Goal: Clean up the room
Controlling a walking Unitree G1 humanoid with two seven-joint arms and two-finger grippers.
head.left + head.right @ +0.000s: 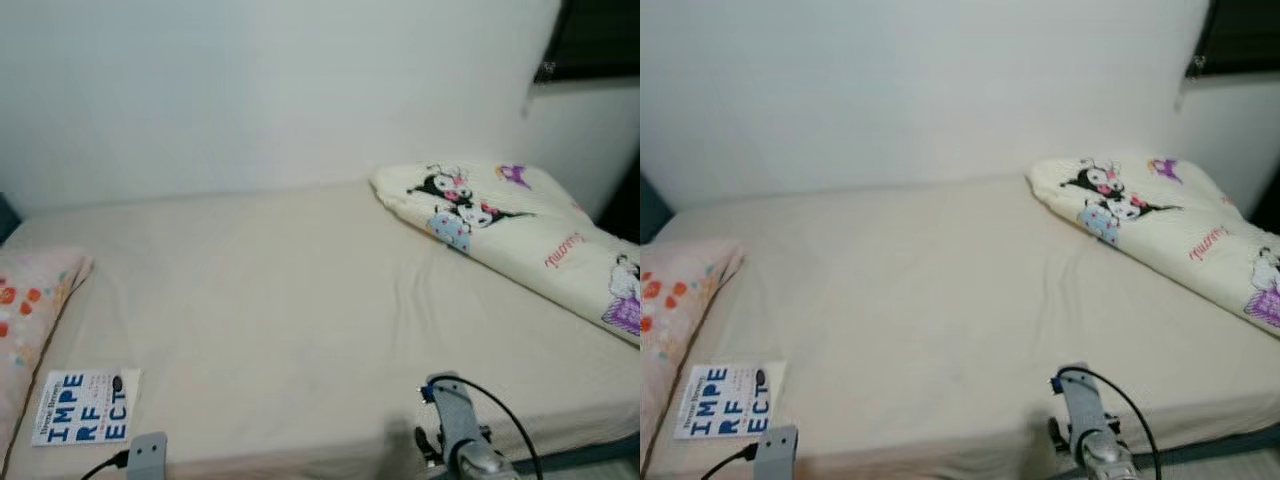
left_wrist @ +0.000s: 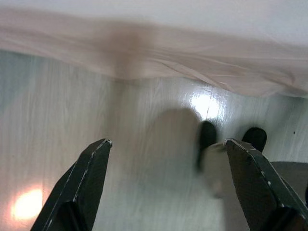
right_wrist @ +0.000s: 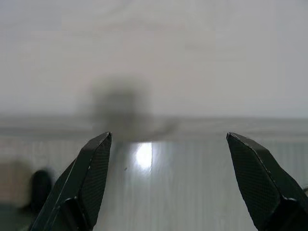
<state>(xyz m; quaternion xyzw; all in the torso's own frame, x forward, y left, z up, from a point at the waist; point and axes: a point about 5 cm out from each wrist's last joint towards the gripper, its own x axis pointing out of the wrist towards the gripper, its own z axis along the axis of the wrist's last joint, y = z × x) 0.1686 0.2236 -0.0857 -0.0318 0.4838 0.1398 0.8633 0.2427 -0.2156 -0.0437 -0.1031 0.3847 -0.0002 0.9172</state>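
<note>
A bed (image 1: 290, 290) with a cream sheet lies before me. A white book with blue letters (image 1: 84, 406) rests near the front left edge, beside a pink floral pillow (image 1: 25, 315). A folded white blanket with cartoon prints (image 1: 520, 235) lies at the right end. Both arms hang low at the bed's front edge. My left gripper (image 2: 168, 154) is open over the pale floor. My right gripper (image 3: 168, 149) is open too, pointing at the floor and the bed's side.
A white wall (image 1: 250, 90) runs behind the bed, with a dark window (image 1: 595, 40) at the top right. The hanging sheet edge (image 2: 154, 53) and the robot's black feet (image 2: 231, 139) show above the shiny wooden floor.
</note>
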